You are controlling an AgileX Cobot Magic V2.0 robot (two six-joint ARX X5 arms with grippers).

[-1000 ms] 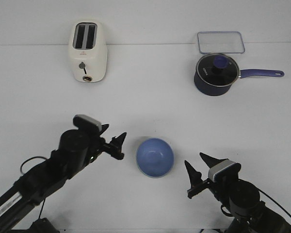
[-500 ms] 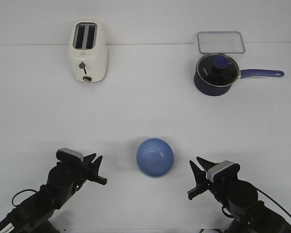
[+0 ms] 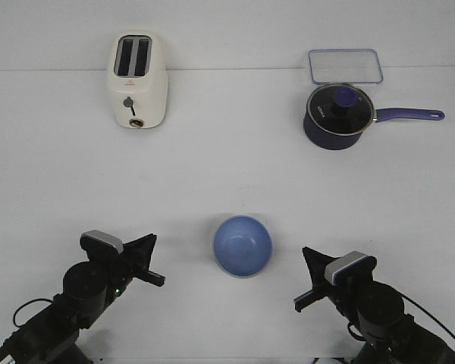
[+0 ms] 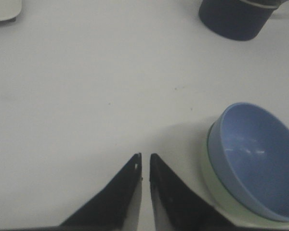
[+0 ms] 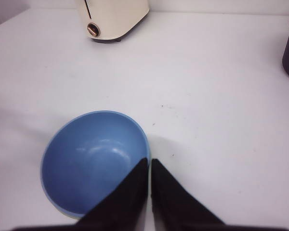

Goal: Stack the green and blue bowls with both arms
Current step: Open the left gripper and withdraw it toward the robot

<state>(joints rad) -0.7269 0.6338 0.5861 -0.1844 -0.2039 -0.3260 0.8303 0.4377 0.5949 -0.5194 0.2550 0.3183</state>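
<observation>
- Front view: the blue bowl [image 3: 243,246] stands upright and open near the middle of the table's near edge, with nothing inside it. The green bowl cannot be made out from here.
- Front view: the left gripper [image 3: 147,260] sits near the near-left corner, well apart from the blue bowl, its tips pointing toward it. The right gripper [image 3: 309,282] sits near the near-right corner, closer to the bowl but not touching it. Both hold nothing.
- Front view: toward the far-right corner stands a navy saucepan [image 3: 334,116] with its glass lid on and its handle pointing to the right edge; just behind it lies a clear flat container [image 3: 345,66]. A cream toaster [image 3: 137,80] stands toward the far-left corner.
- Left wrist view: the blue bowl [image 4: 257,156] is nested inside the green bowl [image 4: 213,186], whose pale rim and wall show beneath it. The blue one sits slightly tilted and is bare inside. The left gripper [image 4: 145,161] has its fingers drawn nearly together with a thin gap, empty, beside the stack and apart from it.
- Right wrist view: the blue bowl [image 5: 94,161] lies just ahead of the right gripper [image 5: 149,164], whose fingers are pressed together, gripping nothing; their tips overlap the bowl's rim in the picture, and contact cannot be told.
</observation>
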